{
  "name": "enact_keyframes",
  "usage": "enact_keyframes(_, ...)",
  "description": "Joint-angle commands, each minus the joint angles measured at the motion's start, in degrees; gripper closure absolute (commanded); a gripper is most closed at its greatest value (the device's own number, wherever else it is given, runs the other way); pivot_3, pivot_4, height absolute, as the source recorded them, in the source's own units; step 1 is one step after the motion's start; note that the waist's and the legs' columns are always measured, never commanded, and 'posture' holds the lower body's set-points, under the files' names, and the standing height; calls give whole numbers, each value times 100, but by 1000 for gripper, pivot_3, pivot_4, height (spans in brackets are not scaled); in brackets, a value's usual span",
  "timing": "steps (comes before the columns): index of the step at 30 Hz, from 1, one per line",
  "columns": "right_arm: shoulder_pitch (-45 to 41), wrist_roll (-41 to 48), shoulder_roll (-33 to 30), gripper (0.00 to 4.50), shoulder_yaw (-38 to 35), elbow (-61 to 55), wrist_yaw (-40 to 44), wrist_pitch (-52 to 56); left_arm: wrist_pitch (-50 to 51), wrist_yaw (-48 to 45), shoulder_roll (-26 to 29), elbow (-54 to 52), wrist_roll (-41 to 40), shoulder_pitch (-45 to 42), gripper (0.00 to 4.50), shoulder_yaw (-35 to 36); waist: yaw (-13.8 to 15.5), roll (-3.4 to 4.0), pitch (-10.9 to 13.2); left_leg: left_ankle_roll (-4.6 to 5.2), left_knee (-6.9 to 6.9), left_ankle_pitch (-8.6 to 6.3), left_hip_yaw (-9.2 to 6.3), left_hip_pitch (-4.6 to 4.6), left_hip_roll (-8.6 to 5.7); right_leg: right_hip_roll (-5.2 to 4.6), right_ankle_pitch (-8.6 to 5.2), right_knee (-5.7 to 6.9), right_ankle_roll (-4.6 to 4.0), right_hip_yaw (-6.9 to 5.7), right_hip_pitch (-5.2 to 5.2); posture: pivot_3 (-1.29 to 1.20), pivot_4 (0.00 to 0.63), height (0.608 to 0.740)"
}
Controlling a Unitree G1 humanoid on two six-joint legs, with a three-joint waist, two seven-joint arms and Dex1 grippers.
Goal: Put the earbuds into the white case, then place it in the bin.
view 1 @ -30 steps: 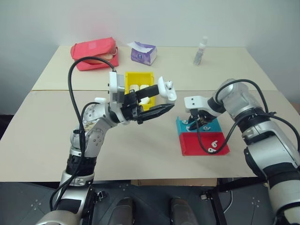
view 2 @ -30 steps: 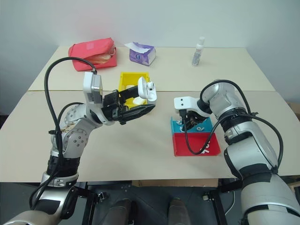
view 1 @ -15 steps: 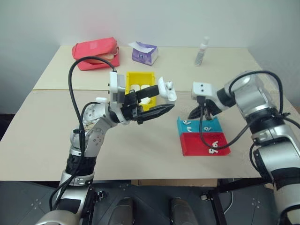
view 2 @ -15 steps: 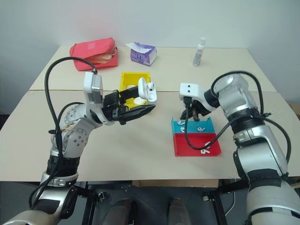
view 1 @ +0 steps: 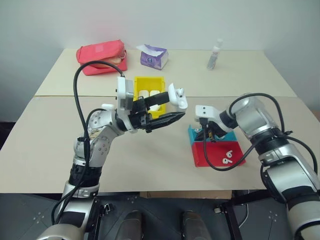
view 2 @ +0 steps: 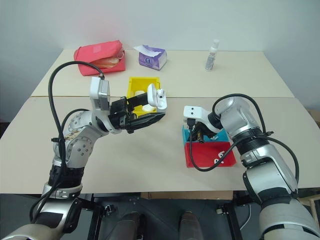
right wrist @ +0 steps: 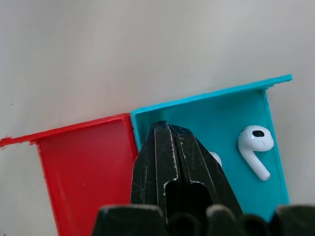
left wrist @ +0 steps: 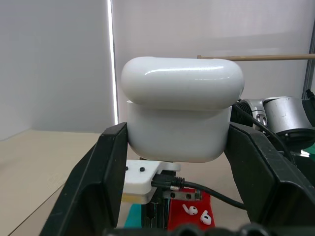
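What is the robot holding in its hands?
The left gripper clamps the white case by its lower body. The right gripper is shut over the teal tray; an earbud there is in plain view.

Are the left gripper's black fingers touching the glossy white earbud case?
Touching: in the left wrist view both fingers press the white case's sides, no gap.

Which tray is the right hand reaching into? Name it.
The teal tray, the one farther from the robot; the right hand, fingers shut, points down into it beside an earbud. The red tray sits nearer.

Beige table [view 1: 150, 165] against plain white wall [view 1: 165, 22]
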Motion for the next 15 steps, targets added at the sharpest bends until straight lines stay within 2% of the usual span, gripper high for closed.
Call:
enact_keyframes(1,-250,-100,11,4480,18,218,-26,-131,-30,48,28,-238,-72,-68,1732,67,-1,0,0,0,-1,0,0,-1,0,0,0,1,0,0,0,0,150,740)
enact_keyframes(15,-575,-321,28,4480,251,1123,358,-1185,-31,208,86,-394,-88,86,1732,68,-8,0,0,-1,-1,1,0,2,1,0,0,1,0,0,0,0,150,740)
